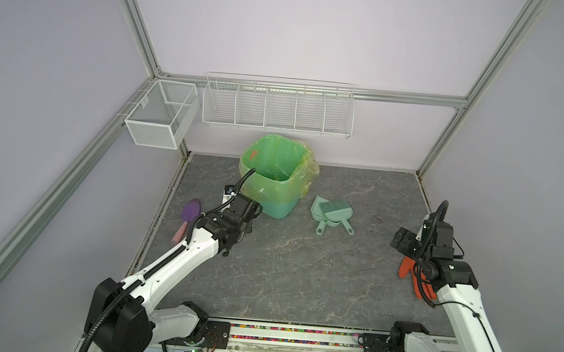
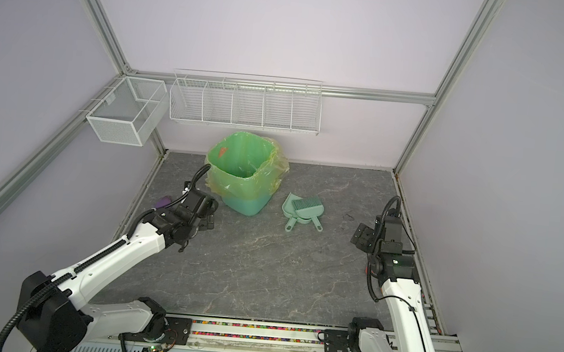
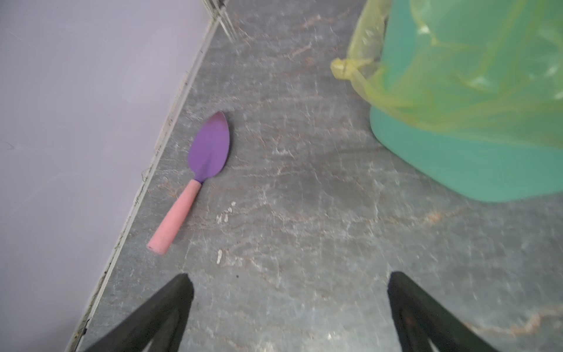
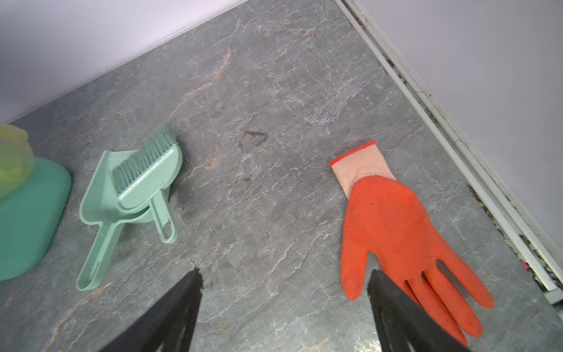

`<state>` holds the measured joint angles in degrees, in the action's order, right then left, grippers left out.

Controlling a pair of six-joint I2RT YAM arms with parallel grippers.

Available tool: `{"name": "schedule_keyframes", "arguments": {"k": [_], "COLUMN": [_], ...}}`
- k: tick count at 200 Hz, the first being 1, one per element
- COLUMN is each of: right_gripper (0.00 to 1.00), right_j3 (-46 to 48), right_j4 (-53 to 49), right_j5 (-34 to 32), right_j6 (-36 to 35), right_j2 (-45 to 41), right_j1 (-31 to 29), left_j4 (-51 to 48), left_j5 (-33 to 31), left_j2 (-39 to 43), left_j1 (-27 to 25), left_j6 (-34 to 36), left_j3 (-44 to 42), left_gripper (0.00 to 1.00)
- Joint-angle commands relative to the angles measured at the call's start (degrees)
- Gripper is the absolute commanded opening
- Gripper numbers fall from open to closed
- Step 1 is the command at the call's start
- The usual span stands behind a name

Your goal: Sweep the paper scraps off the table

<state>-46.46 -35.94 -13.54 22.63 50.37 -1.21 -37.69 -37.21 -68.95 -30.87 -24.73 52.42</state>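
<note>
Black left fingers point(image 3: 170, 301) spread wide, empty, hanging over bare bench point(image 1: 299, 273) near its left edge, between a purple trowel point(image 3: 210, 149) with a pink handle and the green bin point(image 1: 277, 204). Black right fingers point(image 4: 179, 304) likewise spread wide, pinching nothing, poised above an orange glove point(image 4: 390, 231) lying flat by the right edge. Farther out, toward the far edge and just right of the bin: mint dustpan point(image 4: 100, 195) with the brush point(image 4: 146, 170) nested in it, both handles pointing back at the near edge.

No larger paper scraps to be found on the bench in any view. Pale flecks beside the trowel are small loose white bits, likely scraps, not veining. Inside of the bin mostly hidden, contents unknown.

Judging by the task: scraps next to weightless, soft, crumpled, quick to scatter at a flick or a draught. Not worth pinching singly. Better to take the brush by its thin handle and the dustpan by its own. Stiff, light, smooth plastic, apt to slip or twist; grip squarely across each handle, close to the head.
</note>
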Motion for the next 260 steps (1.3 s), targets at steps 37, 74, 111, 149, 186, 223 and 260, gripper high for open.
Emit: {"name": "schedule_keyframes", "arguments": {"k": [37, 74, 111, 149, 186, 223, 260], "right_gripper": [0.88, 0.88, 0.88, 0.88, 0.88, 0.89, 0.88], "right_j3": [3.2, 5.8, 8.9, 12.4, 16.4, 17.0, 21.6], "right_j4": [5.4, 9.4, 15.4, 23.5, 33.9, 43.3, 58.1], "right_j5": [-7.2, -8.9, -8.7, -12.1, -16.4, -19.5, -20.7], "right_j6": [-0.3, 0.1, 1.1, 0.9, -0.4, -3.9, -6.8], "right_j2": [0.3, 0.4, 0.6, 2.5, 7.6, 16.2, 19.6], "right_j1": [0.2, 0.3, 0.2, 0.2, 0.2, 0.3, 0.3], "left_j4": [30.1, 48.1, 61.7, 73.5, 75.2, 78.9, 81.7], "left_j5": [-7.5, -7.1, 0.8, 7.2, 12.3, 17.3, 22.5], "left_j2": [3.9, 4.1, 1.9, -3.8, -9.2, -13.5, -17.2], "left_j1": [6.9, 10.3, 15.5, 23.1, 24.9, 25.2, 26.2], "left_j6": [9.3, 17.3, 19.1, 17.8, 20.0, 23.2, 24.3], "left_j3": [-13.4, -22.6, -28.4, -31.8, -28.3, -27.4, -27.1], "left_gripper": [1.0, 1.0, 1.0, 1.0, 1.0, 1.0, 1.0]}}
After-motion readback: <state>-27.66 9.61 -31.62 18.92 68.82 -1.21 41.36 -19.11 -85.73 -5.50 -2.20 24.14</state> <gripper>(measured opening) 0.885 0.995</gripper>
